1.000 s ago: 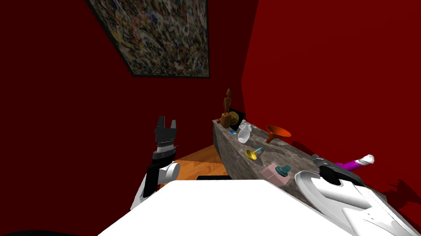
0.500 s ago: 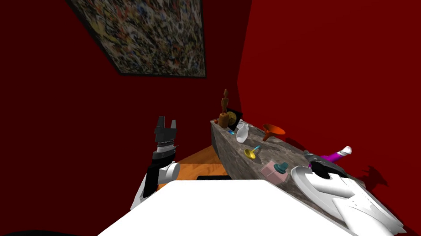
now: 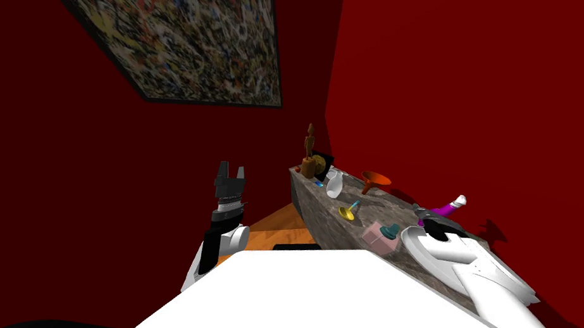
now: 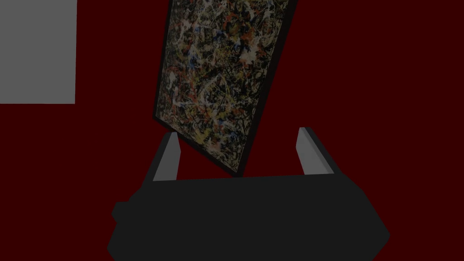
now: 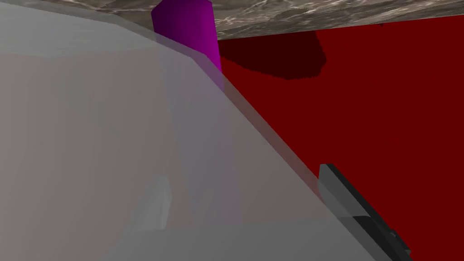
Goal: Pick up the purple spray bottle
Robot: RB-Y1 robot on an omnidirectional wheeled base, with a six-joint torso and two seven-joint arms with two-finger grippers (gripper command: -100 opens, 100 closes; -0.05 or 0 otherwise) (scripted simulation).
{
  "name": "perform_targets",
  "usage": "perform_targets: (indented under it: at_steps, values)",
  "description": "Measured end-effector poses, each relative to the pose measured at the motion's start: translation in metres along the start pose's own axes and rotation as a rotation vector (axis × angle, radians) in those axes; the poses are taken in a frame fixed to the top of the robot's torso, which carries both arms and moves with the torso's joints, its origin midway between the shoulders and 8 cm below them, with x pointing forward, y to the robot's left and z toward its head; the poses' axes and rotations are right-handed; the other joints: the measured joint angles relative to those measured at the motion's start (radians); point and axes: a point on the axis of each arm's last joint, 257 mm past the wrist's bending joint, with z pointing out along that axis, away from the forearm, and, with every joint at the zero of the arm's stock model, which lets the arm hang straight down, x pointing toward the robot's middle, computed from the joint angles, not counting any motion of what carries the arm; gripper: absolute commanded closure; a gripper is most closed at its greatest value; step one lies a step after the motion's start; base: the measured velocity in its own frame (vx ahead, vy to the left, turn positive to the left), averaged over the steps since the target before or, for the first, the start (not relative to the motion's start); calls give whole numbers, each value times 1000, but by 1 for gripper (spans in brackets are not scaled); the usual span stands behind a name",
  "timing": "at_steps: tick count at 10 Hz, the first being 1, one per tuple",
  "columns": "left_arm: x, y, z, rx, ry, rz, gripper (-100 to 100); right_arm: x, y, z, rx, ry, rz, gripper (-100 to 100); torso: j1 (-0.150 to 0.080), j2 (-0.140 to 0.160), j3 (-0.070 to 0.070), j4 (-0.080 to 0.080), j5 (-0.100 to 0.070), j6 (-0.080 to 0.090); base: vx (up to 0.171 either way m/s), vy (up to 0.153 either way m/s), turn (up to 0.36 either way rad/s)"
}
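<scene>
The purple spray bottle (image 3: 442, 210) with a white head stands on the mottled stone counter (image 3: 332, 217), close to the red right wall. My right gripper (image 3: 428, 217) is open near it, not holding it, with the white forearm trailing behind it. In the right wrist view the purple body (image 5: 186, 31) rises beyond my right gripper (image 5: 244, 176), and a pale see-through shape (image 5: 113, 149) close to the lens veils one finger. My left gripper (image 3: 229, 175) is raised beside the counter's end, and its wrist view shows my left gripper (image 4: 240, 154) open with nothing in it.
On the counter stand a pink box with a teal piece (image 3: 381, 236), a small yellow and blue object (image 3: 349, 211), an orange funnel (image 3: 374, 180), a white jug (image 3: 334, 185) and a brown figurine (image 3: 309, 151). Orange floor (image 3: 275, 220) lies left of the counter.
The bottle and its shadow on the wall have shifted in the picture along with the counter's end. My head view has shifted a little. The left arm is still.
</scene>
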Motion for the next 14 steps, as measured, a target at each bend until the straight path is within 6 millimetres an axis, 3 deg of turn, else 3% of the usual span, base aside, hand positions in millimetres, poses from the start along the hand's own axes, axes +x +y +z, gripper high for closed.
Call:
perform_targets:
  at_steps: [1, 4, 5, 7, 8, 10, 12, 14]
  values:
    - [0, 0, 0, 0, 0, 0, 0, -12, 17, 11, -36, -13, -13, -100, 5, -4, -2, -1, 1, 1, 95, 101, -317]
    - [0, 0, 0, 0, 0, 0, 0, -21, 49, 27, -118, -20, -33, -100, 6, -6, -3, -1, 2, 0, 67, 73, -227]
    - [0, 0, 0, 0, 0, 0, 0, -14, 49, 30, -118, -7, -36, -100, 3, -4, -2, -1, 1, 0, 82, 89, -274]
    - [0, 0, 0, 0, 0, 0, 0, -28, 72, 41, -169, -18, -56, -100, 5, -6, -3, -1, 1, 0, 48, 53, -164]
    - [0, 0, 0, 0, 0, 0, 0, -22, 70, 41, -169, -7, -59, -100, 2, -3, -2, -1, 1, 0, 57, 64, -194]
    - [0, 0, 0, 0, 0, 0, 0, -38, 91, 48, -219, -22, -80, -100, 5, -5, -3, -1, 1, 1, 56, 62, -189]
    - [0, 0, 0, 0, 0, 0, 0, -31, 84, 51, -210, -3, -84, -100, 0, -2, -1, -1, 0, 0, 28, 31, -94]
    - [0, 0, 0, 0, 0, 0, 0, -50, 99, 57, -254, -21, -108, -100, 5, -6, -3, -1, 1, 1, 64, 73, -222]
